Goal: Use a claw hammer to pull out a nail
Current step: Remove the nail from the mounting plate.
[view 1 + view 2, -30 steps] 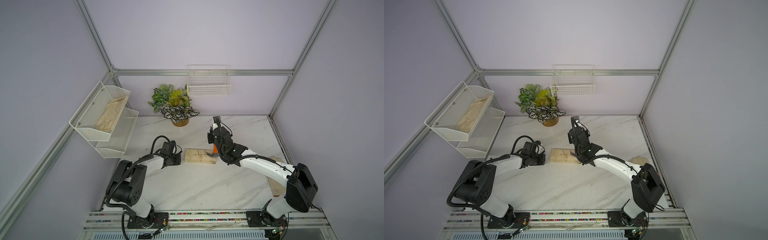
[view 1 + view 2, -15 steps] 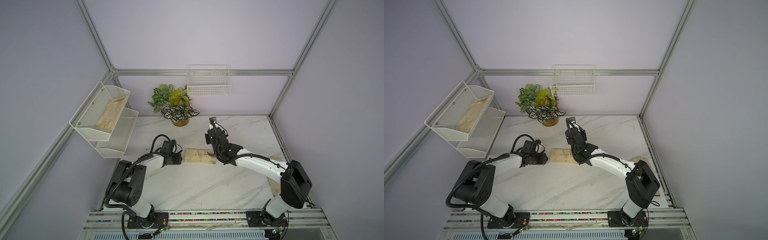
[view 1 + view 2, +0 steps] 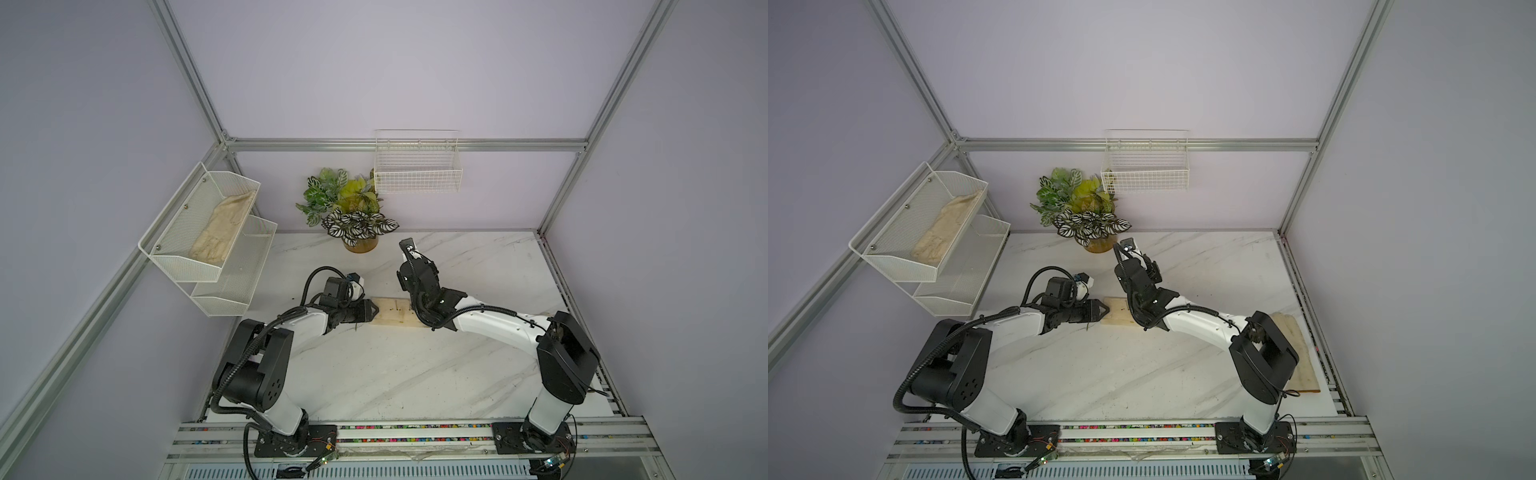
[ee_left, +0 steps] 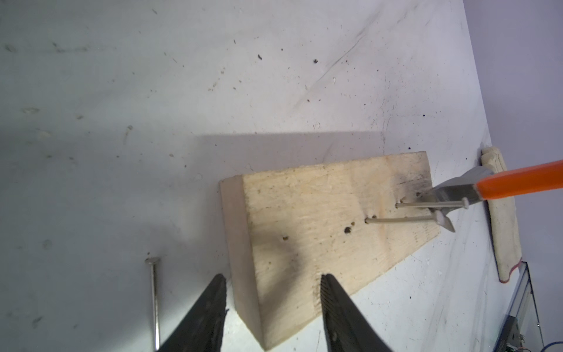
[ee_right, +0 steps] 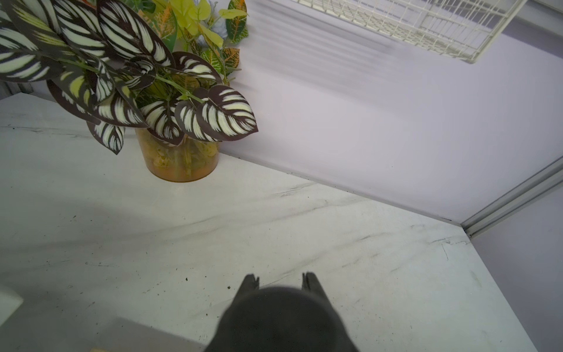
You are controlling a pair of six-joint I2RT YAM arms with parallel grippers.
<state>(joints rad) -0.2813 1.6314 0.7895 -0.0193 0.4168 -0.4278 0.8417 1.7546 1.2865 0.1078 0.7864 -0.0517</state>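
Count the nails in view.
3 nails. Two stand in the wood block: one caught in the claw hammer, one right beside it. The third lies loose on the table by the left hand. The right arm may hide others.

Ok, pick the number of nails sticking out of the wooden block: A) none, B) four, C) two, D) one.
C: the left wrist view shows one nail and a second nail standing out of the wooden block by the head of the hammer, while a third nail lies loose on the table.
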